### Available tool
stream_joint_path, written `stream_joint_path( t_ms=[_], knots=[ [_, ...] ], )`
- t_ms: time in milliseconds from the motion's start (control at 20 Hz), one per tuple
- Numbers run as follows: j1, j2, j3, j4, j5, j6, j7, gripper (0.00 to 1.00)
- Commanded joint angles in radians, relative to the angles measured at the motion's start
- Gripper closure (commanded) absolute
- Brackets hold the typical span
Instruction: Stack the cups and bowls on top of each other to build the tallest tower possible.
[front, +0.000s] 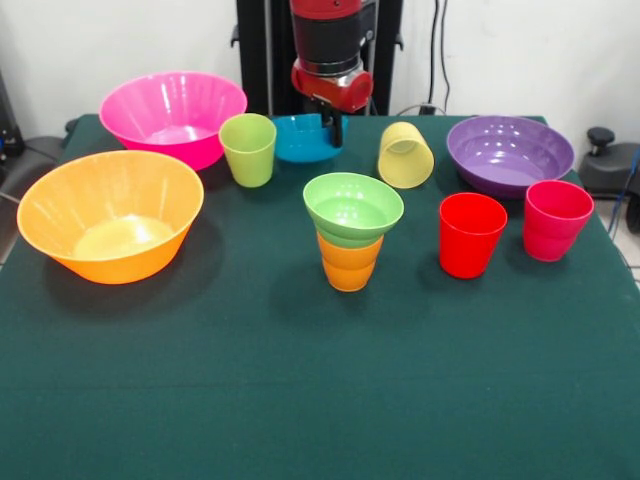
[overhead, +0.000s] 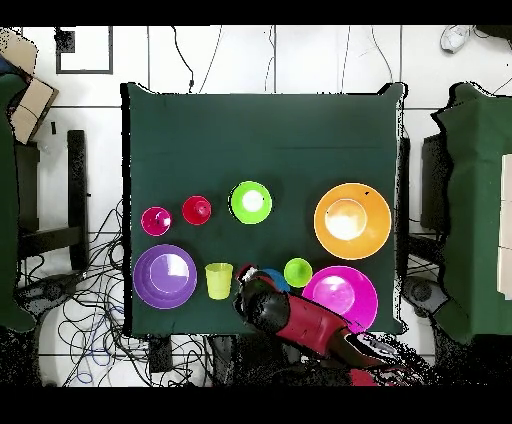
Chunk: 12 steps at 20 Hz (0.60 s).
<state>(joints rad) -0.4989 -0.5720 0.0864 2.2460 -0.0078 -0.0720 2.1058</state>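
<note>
Desk (front: 300, 400): dark green cloth cover. Items listed left to right in the front view.

- Large orange bowl (front: 110, 215): smooth plastic, deep, upright, empty.
- Large pink bowl (front: 173, 117): faintly fluted wall, empty, behind the orange one.
- Lime green cup (front: 248, 149): upright tumbler, just beside the pink bowl.
- Small blue bowl (front: 303, 138): at the rear; the gripper (front: 331, 127) reaches down at its rim. Whether the gripper is clamped on it cannot be told.
- Tower (front: 351, 240): ribbed orange cup (front: 349, 265) on the desk, small light green bowl (front: 353, 208) seated upright in its mouth, empty.
- Pale yellow cup (front: 405, 155): translucent, tipped on its side, mouth toward the camera.
- Red cup (front: 471, 234): upright.
- Purple bowl (front: 509, 153): wide, shallow, empty.
- Pink-red cup (front: 556, 220): upright, just beside the red cup.
</note>
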Motion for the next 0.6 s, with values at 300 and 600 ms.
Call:
stream_joint_path(
  t_ms=[300, 600],
  knots=[
    [0.041, -0.017, -0.024, -0.007, -0.005, 0.096, 0.097, 1.00],
    [0.042, -0.022, -0.026, -0.011, -0.001, 0.109, 0.095, 1.00]
  ],
)
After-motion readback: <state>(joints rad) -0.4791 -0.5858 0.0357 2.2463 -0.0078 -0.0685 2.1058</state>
